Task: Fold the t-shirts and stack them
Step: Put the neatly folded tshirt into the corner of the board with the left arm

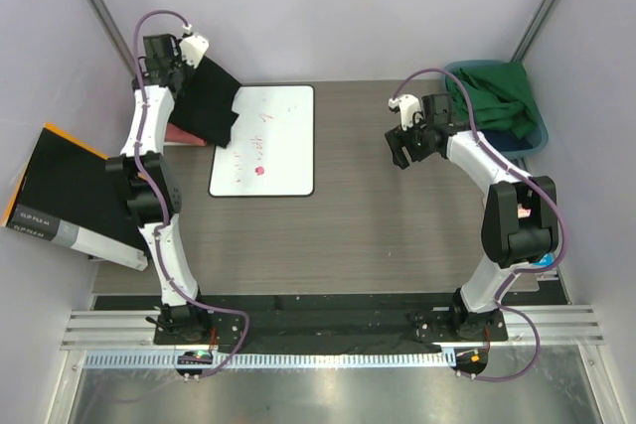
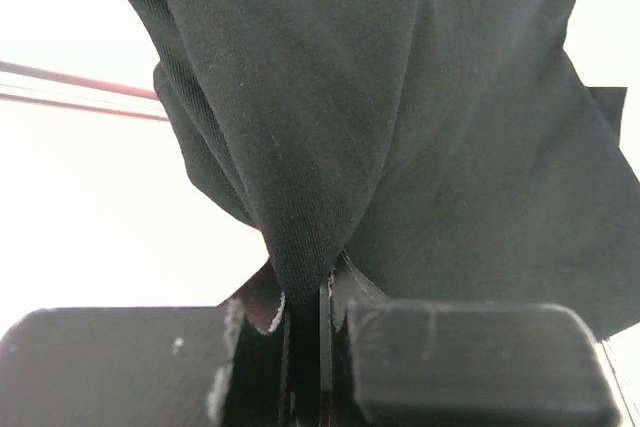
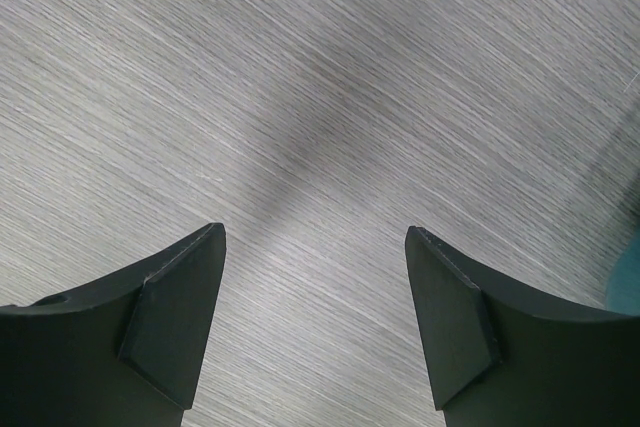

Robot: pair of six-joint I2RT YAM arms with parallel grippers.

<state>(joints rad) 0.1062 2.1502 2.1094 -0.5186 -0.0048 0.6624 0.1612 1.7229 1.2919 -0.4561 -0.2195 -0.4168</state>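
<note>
while the left jaws clamp the black t-shirt point(image 2: 400, 147), the right jaws stand apart above the table point(image 3: 300, 97).

— Where's open room?
— The tabletop point(image 1: 397, 215) right of the white board point(image 1: 283, 141) lies bare.
— Obstacles?
— The black t-shirt point(image 1: 211, 106) hangs across the board's left edge, and a blue bin point(image 1: 535, 134) fills the far right corner.
</note>
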